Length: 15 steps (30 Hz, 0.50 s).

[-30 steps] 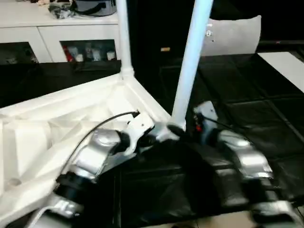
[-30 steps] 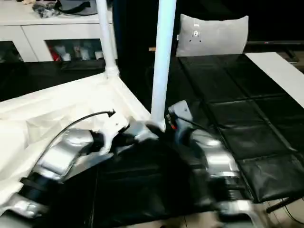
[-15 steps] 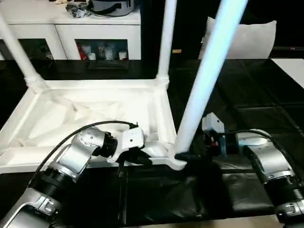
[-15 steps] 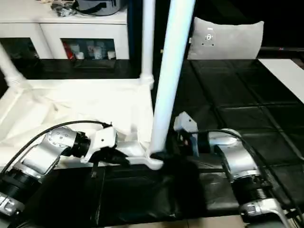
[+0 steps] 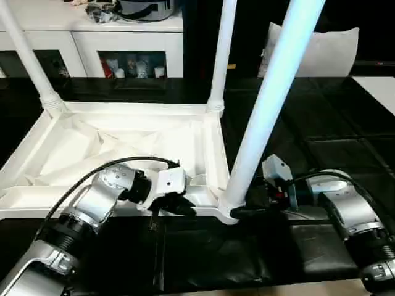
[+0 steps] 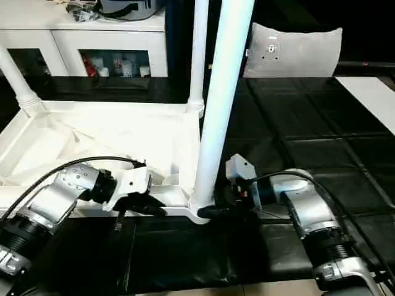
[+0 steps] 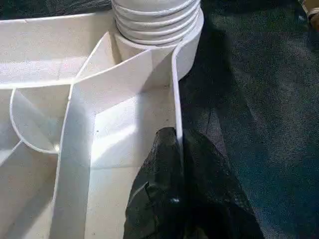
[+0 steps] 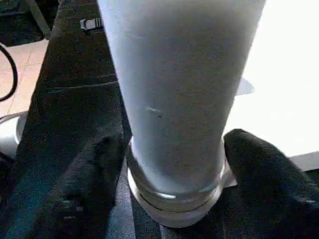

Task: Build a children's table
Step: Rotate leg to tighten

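The white tabletop (image 5: 123, 110) lies underside up on the black mat, ribs showing. Three white legs stand in its corner sockets: two at the far corners (image 5: 222, 55) (image 5: 28, 55) and one at the near right corner (image 5: 265, 117). My left gripper (image 5: 179, 208) is shut on the tabletop's near rim, its black fingers (image 7: 164, 164) pinching the thin wall close to the near right socket. My right gripper (image 5: 244, 211) reaches in from the right at the base of the near right leg (image 8: 174, 99). Its fingers (image 8: 84, 194) stand spread on either side of the leg, close to it.
A grey cushion (image 5: 321, 49) leans at the back right. A white cabinet (image 5: 92, 37) with clutter on top runs along the back left. Black floor mats (image 5: 333, 148) spread to the right, with a white board (image 5: 376, 83) at the far right edge.
The view has swung and steadied over the last second. My right gripper's fingers have stayed around the near right leg's base. The left gripper keeps its pinch on the rim.
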Available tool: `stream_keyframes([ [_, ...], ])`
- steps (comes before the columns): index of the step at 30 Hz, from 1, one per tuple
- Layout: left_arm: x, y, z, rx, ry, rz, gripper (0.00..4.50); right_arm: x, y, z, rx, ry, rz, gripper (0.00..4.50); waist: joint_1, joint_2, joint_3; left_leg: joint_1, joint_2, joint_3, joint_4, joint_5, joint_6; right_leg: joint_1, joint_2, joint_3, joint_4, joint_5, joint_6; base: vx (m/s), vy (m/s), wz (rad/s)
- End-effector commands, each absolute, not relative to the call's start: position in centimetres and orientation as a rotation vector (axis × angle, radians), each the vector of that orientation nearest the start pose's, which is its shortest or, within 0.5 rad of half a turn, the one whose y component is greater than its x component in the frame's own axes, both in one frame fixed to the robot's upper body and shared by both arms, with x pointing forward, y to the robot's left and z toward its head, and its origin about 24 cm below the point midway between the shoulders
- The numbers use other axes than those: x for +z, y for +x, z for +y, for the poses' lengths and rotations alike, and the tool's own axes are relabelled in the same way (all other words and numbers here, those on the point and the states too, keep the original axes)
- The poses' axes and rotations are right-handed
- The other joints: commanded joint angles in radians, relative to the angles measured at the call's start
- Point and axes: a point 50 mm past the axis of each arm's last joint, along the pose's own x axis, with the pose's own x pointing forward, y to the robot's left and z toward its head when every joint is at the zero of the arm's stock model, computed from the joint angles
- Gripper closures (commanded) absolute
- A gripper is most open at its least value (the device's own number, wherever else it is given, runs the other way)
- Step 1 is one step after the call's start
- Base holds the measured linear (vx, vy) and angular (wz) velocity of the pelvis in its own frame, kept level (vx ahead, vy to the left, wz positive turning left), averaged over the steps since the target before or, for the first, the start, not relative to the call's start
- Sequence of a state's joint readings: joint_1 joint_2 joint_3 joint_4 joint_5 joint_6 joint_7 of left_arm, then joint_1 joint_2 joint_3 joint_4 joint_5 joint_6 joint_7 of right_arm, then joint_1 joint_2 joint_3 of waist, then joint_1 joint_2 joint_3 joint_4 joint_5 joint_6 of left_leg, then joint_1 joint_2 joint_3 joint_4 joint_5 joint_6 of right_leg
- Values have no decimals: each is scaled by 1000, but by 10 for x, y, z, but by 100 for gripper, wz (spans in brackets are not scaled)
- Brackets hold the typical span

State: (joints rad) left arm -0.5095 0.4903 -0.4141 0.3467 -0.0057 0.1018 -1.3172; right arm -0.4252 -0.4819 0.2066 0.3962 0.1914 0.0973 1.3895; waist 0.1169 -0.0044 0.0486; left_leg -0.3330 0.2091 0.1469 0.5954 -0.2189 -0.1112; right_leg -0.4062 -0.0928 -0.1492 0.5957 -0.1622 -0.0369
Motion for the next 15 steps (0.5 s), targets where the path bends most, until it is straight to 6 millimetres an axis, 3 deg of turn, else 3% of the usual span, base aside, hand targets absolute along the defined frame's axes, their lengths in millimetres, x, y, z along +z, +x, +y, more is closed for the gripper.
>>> stream_keyframes([
  [1,61,287,125,-1607,582,446,450,62,284,-161,1493,-244,337,147,-1,-15,-67,-15,20,14,-64,-81,87,68,-61,65,-74,-345,-117,0,0,0],
  [7,60,286,126,-1602,576,444,450,59,283,-160,1502,-239,353,191,-2,-18,-68,-15,22,13,-64,-71,90,68,-60,65,-70,-319,-124,0,0,0],
  [15,58,286,125,-1542,534,446,450,54,280,-154,1470,-176,377,197,-2,-17,-65,-17,21,13,-65,-77,84,69,-60,64,-74,-342,-114,0,0,0],
])
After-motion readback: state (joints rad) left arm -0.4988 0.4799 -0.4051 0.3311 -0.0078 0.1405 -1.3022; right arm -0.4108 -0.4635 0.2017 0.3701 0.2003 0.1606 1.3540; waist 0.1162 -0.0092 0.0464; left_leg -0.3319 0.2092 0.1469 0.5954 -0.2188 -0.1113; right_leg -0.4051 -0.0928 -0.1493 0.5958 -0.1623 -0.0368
